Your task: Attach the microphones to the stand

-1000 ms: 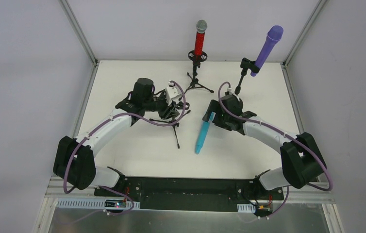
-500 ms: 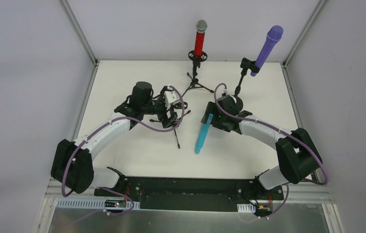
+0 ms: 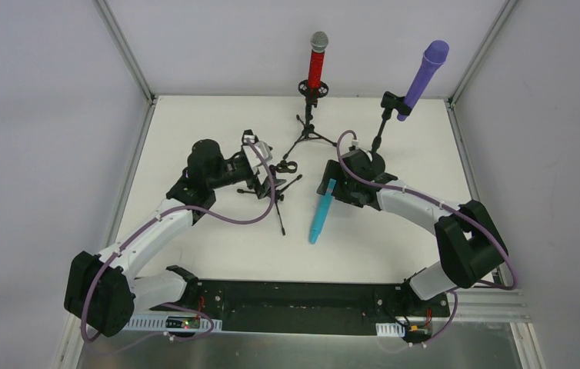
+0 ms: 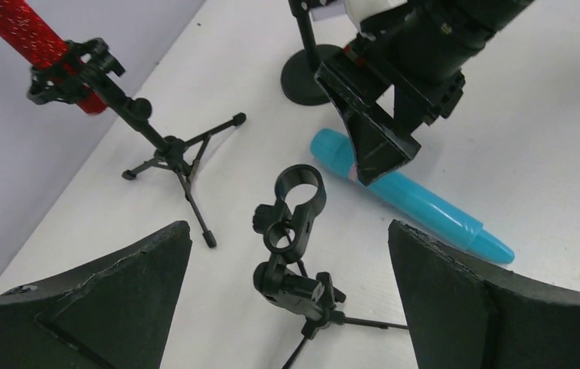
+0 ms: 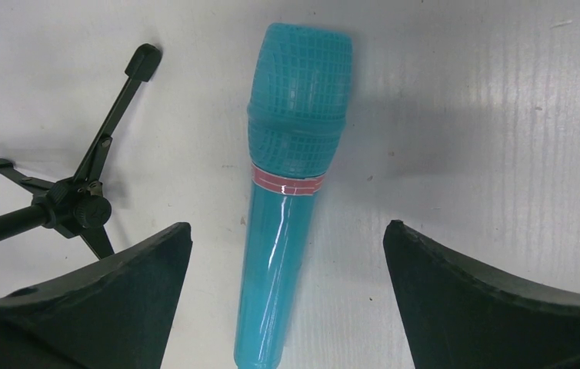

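The red microphone (image 3: 317,61) sits in a tripod stand (image 3: 308,127) at the back. The purple microphone (image 3: 424,77) is clipped in a round-base stand (image 3: 380,123). The cyan microphone (image 3: 321,211) with a pink ring (image 5: 287,183) lies flat on the table. My right gripper (image 5: 287,300) hovers open over it, a finger on each side of its handle, touching nothing. A third black tripod stand (image 4: 296,204) with an empty clip rests on the table. My left gripper (image 4: 291,300) is open just short of it, on its left, holding nothing.
The white table (image 3: 218,238) is fenced by metal rails at its left, back and right edges. The red microphone's tripod legs (image 4: 168,157) spread close behind the empty stand. One long leg of the empty stand (image 3: 281,219) points toward the near edge.
My left gripper opened, let go of the empty stand and moved up. The right gripper shifted slightly over the cyan microphone.
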Available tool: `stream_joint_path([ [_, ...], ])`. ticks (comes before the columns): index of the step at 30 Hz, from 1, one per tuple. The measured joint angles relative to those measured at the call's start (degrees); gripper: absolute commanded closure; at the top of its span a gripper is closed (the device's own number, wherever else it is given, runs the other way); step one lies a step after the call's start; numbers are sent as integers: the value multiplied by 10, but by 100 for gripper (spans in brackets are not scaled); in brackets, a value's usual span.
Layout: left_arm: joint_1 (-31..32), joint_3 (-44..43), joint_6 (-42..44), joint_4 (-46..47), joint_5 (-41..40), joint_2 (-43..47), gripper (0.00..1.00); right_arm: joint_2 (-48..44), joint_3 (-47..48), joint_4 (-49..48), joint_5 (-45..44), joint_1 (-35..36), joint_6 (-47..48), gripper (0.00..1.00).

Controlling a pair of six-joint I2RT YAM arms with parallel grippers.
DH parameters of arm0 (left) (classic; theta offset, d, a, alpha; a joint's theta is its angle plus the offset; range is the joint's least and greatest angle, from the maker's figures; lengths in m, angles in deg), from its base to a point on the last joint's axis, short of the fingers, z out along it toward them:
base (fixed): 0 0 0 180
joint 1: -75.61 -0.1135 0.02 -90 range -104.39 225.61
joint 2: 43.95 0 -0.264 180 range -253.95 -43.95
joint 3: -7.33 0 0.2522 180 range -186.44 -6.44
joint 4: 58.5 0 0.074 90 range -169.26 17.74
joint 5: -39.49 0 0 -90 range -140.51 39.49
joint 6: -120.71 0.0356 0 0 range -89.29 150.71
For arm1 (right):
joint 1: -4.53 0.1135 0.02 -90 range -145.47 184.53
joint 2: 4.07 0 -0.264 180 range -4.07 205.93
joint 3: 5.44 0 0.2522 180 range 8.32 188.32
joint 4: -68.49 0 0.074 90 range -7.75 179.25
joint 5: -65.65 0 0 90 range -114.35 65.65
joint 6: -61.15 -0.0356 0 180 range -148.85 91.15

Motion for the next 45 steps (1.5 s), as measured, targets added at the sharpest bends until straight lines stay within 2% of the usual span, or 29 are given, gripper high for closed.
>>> stream_joint_path([
  [10,-70,15,-116,112,-76,17,1,0,2,2,-4,0,2,1],
  [14,-91,15,-143,123,-146,16,1,2,4,6,-4,0,3,1],
  [18,-96,15,-147,114,-254,-2,1,20,23,20,-5,1,6,5],
  [21,-96,15,-146,96,-334,-21,1,40,42,27,-9,3,11,13],
  [24,-96,15,-146,77,-385,-34,1,68,68,43,-14,5,17,28],
  [28,-96,15,-144,74,-410,-36,1,108,103,67,-18,10,28,46],
  [30,-96,15,-143,74,-415,-36,1,127,117,75,-19,11,33,50],
  [34,-96,15,-141,74,-421,-36,1,148,127,89,-20,15,43,64],
  [36,-96,15,-140,74,-422,-36,1,153,136,99,-25,20,57,69],
  [40,-96,15,-139,74,-422,-36,1,167,160,122,-52,39,104,71],
  [42,-96,15,-139,74,-422,-36,1,168,161,127,-62,45,122,68],
  [43,-96,15,-139,73,-422,-36,1,168,161,130,-66,48,129,62],
  [44,-96,15,-139,73,-422,-36,1,168,161,131,-68,49,134,48],
  [45,-96,15,-139,73,-422,-36,1,168,161,131,-69,49,139,39],
])
